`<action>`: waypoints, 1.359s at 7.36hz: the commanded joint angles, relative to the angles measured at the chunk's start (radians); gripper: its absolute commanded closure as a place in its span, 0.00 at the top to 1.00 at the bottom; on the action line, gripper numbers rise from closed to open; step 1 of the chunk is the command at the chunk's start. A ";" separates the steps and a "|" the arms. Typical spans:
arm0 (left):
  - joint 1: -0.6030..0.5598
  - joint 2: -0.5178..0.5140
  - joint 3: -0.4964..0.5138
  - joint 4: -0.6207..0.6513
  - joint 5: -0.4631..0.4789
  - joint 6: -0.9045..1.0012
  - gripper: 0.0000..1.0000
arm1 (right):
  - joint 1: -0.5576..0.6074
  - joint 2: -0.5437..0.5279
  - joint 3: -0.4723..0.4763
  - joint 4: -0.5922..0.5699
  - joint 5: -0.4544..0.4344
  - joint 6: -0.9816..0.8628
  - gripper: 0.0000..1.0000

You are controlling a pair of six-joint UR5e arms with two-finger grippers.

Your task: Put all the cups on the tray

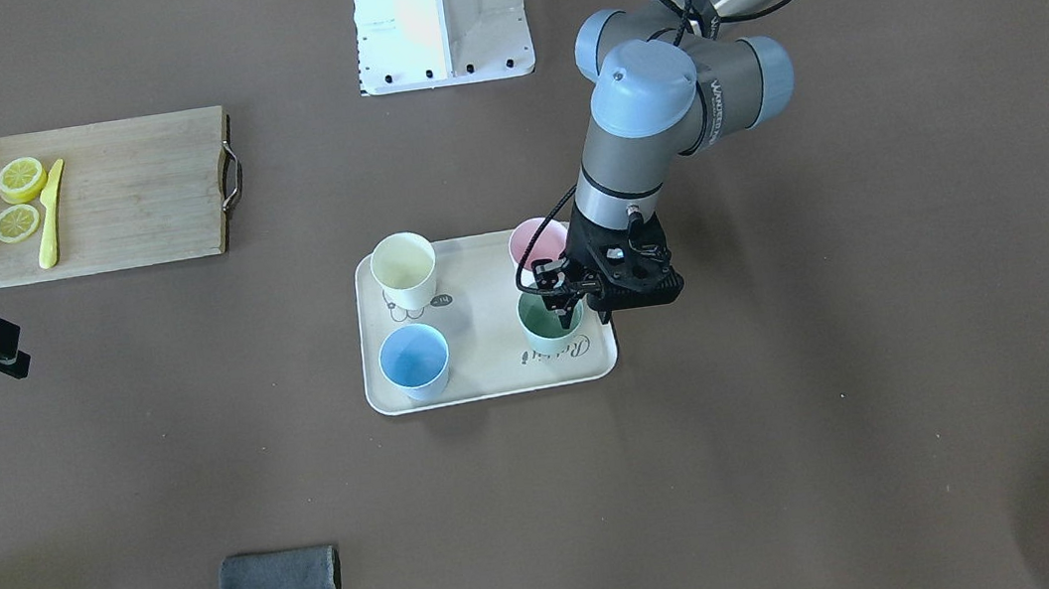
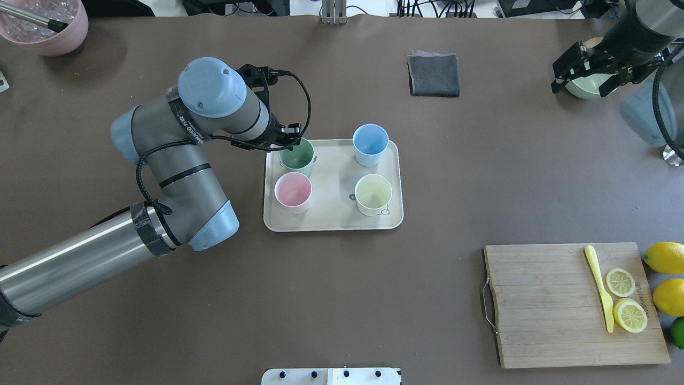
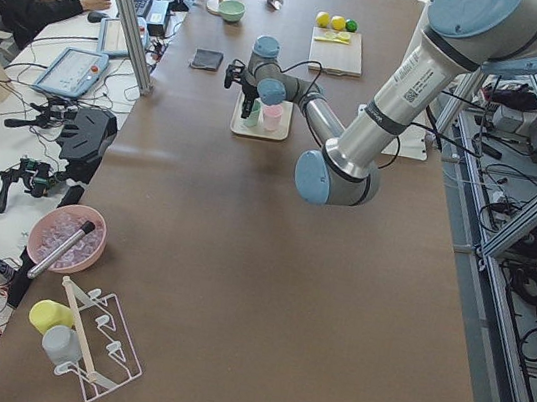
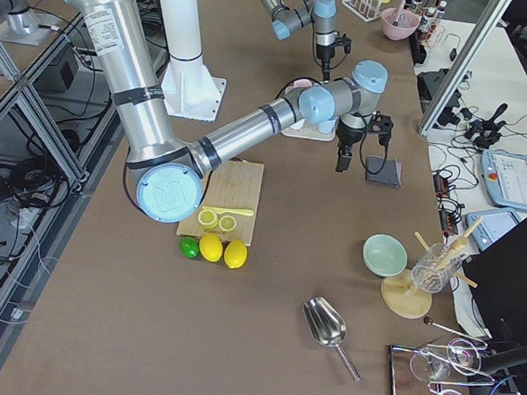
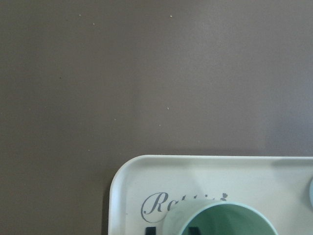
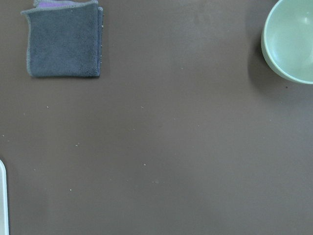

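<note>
Well, all four cups stand upright on the cream tray (image 2: pixel 331 176), one near each corner and none touching another: the mint green cup (image 2: pixel 297 156) and the light blue cup (image 2: pixel 370 143) along the far edge in the overhead view, the pink cup (image 2: pixel 293 191) and the pale yellow cup (image 2: pixel 373 193) along the edge nearer the robot. The tray lies flat near the middle of the table (image 2: pixel 342 299).

The left pincer (image 1: pixel 566 309) is down at the mint green cup. In the left wrist view one fingertip (image 5: pixel 150 229) shows just outside the cup's wall and the other inside the rim – spread, straddling the wall, with a sliver of tray showing between the outer tip and the cup.

The right pincer (image 2: pixel 584 81) hangs well away over the table's far right corner, its jaws spread wide and holding nothing, above bare table, short of a pale green bowl (image 6: pixel 291 41). A folded grey cloth (image 2: pixel 434 75) lies between that bowl and the tray – nearer the far edge. On the robot's right a wooden cutting board (image 2: pixel 545 305) carries two lemon slices (image 2: pixel 620 282) and a yellow knife (image 2: pixel 599 286).
</note>
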 commanded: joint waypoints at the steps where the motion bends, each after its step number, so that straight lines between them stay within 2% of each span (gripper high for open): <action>1: -0.105 0.008 -0.031 0.008 -0.092 0.122 0.98 | 0.028 -0.077 0.026 0.000 0.001 -0.090 1.00; 3: -0.249 0.075 -0.060 0.009 -0.244 0.324 0.98 | 0.087 -0.148 0.025 -0.002 0.001 -0.207 1.00; 4: -0.339 0.189 -0.128 0.009 -0.293 0.465 0.98 | 0.119 -0.194 0.025 0.000 -0.005 -0.305 1.00; 5: -0.491 0.224 -0.096 0.038 -0.377 0.653 0.98 | 0.159 -0.243 0.017 0.000 -0.005 -0.414 1.00; 6: -0.609 0.254 -0.104 0.120 -0.423 0.722 0.98 | 0.192 -0.284 0.010 0.002 0.002 -0.480 1.00; 7: -0.674 0.370 -0.159 0.109 -0.424 0.777 0.98 | 0.237 -0.323 0.013 0.005 0.009 -0.505 1.00; 8: -0.767 0.411 -0.164 0.113 -0.442 0.915 0.98 | 0.274 -0.367 0.020 0.008 0.009 -0.545 1.00; 9: -0.817 0.484 -0.166 0.113 -0.483 0.993 0.98 | 0.309 -0.392 0.010 0.006 0.001 -0.597 1.00; 10: -0.828 0.548 -0.169 0.101 -0.479 1.000 0.98 | 0.334 -0.433 0.011 0.008 0.000 -0.605 1.00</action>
